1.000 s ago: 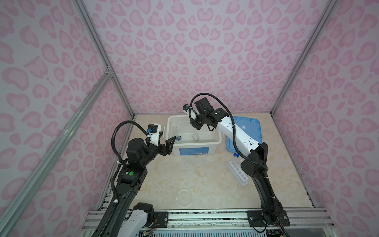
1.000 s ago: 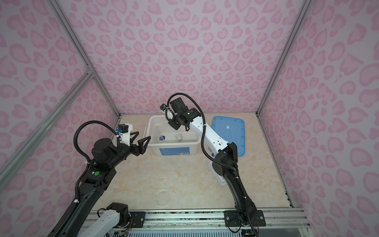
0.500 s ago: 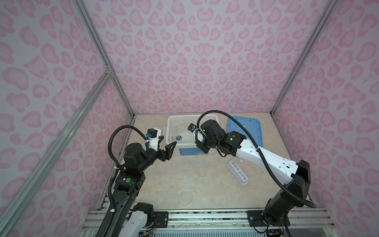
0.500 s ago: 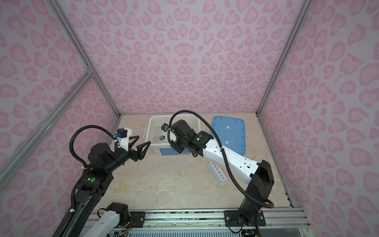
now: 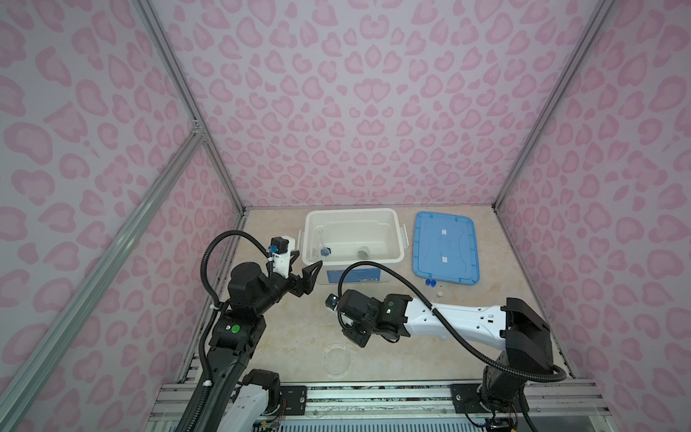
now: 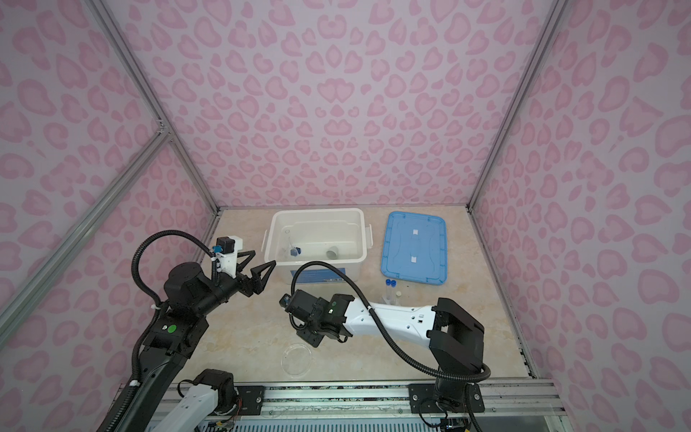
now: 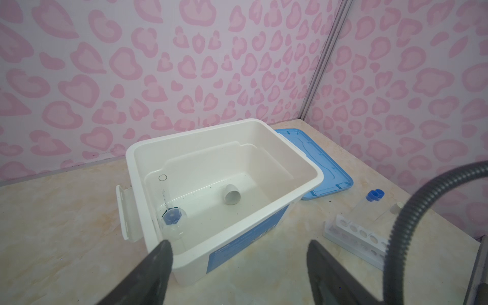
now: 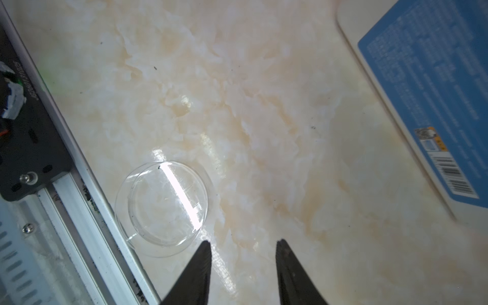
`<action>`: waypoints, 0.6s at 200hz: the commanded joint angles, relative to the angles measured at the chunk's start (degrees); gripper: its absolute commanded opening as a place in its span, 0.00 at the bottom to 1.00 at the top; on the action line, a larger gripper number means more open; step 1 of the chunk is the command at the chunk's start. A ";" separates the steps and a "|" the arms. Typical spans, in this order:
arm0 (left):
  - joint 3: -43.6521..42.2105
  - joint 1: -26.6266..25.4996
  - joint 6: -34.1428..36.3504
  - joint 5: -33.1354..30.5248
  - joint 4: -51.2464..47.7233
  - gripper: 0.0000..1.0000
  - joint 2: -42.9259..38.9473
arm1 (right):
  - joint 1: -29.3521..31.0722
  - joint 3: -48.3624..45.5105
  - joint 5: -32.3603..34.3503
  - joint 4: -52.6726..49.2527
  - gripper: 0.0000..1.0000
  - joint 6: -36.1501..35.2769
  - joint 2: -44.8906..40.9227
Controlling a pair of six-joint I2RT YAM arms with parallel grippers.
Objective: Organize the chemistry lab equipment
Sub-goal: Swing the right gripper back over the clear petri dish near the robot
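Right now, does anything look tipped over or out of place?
Yes. In the bin, the blue-based cylinder and the small cup lie tipped over. The capped test tubes lie flat on the table beside the rack, whose visible holes are empty.

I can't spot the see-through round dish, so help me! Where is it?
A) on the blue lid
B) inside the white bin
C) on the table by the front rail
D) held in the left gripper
C: the clear round dish lies flat on the table close to the front rail, outside the white bin.
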 commanded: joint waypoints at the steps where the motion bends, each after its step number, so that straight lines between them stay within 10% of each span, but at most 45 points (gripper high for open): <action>1: -0.24 0.05 0.63 -1.13 1.26 0.81 -0.57 | 0.29 -1.49 -1.40 2.50 0.41 4.10 1.52; 120: -0.18 0.06 0.71 -1.58 1.18 0.81 -0.36 | 1.65 0.51 -5.68 1.10 0.32 4.01 8.11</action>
